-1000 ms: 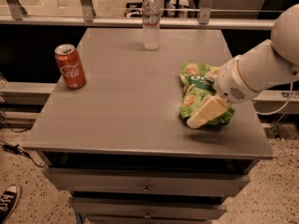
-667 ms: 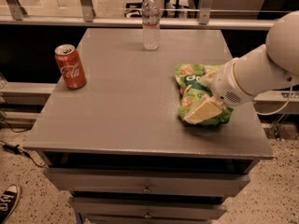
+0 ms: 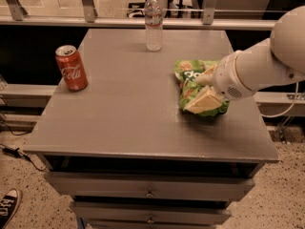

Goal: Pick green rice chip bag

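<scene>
The green rice chip bag [image 3: 189,78] lies crumpled on the right side of the grey table [image 3: 124,113]. My gripper [image 3: 194,93] reaches in from the right on a white arm [image 3: 257,68]. One cream finger [image 3: 204,101] lies across the front of the bag. The other finger [image 3: 205,74] presses on its back part. The fingers are closed on the bag, which bunches up between them and still rests on the tabletop. Part of the bag is hidden behind the wrist.
A red Coca-Cola can [image 3: 71,67] stands at the table's left edge. A clear water bottle [image 3: 153,20] stands at the back middle. A railing [image 3: 143,22] runs behind the table. Drawers [image 3: 147,190] sit below the tabletop. A shoe [image 3: 7,209] is on the floor at lower left.
The gripper and the bag have shifted a little to the left, and the bag looks more squeezed between the fingers. The can and bottle have not moved.
</scene>
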Robot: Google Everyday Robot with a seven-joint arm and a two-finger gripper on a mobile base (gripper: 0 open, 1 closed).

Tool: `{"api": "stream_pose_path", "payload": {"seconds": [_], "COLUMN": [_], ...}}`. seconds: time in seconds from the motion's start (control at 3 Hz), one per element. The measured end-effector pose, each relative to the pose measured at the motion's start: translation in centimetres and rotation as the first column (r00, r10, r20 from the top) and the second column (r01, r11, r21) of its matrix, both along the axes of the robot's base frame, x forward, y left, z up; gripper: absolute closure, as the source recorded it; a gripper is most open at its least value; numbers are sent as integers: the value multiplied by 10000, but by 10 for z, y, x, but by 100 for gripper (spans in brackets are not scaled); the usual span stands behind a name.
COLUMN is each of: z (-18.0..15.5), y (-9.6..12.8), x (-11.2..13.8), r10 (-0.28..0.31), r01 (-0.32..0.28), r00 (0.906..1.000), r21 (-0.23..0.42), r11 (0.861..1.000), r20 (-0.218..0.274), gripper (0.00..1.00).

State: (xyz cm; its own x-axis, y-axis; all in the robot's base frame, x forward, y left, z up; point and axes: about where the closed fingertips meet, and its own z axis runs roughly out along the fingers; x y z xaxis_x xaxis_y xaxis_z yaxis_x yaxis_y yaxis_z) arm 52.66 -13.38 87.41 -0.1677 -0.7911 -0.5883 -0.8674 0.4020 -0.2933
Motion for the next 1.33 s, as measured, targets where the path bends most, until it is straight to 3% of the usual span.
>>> {"api": "stream_pose_path", "payload": {"seconds": [0.67, 1.33], "z": [42, 73], "y": [7, 2], "x": [32, 45], "r10": [390, 511], "r01": [-460, -768], "r00": [9916, 9794], "r21": [549, 1261], "r11": [9974, 9890], "r20": [1230, 1954], "gripper": [100, 100]}}
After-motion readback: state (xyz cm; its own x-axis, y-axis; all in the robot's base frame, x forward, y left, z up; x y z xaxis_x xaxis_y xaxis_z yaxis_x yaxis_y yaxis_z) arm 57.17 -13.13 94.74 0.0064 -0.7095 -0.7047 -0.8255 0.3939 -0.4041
